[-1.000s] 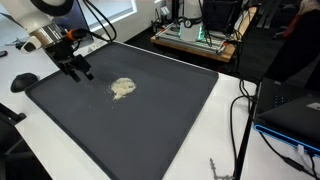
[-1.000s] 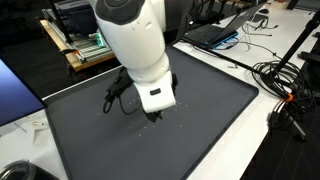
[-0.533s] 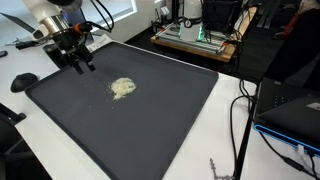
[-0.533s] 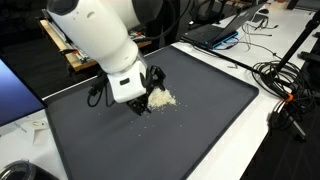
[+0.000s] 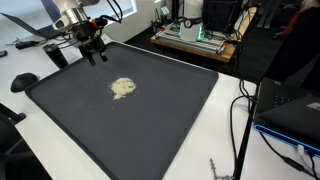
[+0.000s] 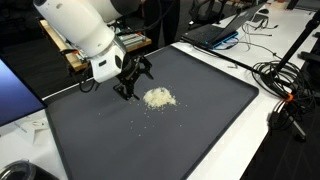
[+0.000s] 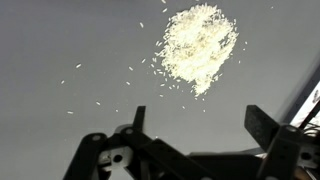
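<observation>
Grain pile (image 5: pixel 123 88): small pale cream mound of rice-like grains. Outline is ragged and it's densest at the centre. Wrist view (image 7: pixel 200 45) shows loose single grains strewn off one side. It lies on the black mat (image 5: pixel 160 120), well inside the mat's edges, and the mat covers most of the white bench (image 5: pixel 228 125). Pincer (image 5: pixel 95 57) has its fingers spread wide with nothing between them. It hangs over the mat near the pile but clear of it, which shows in both exterior views (image 6: pixel 130 87). Cables (image 6: pixel 285 95) lie at the bench edge.
</observation>
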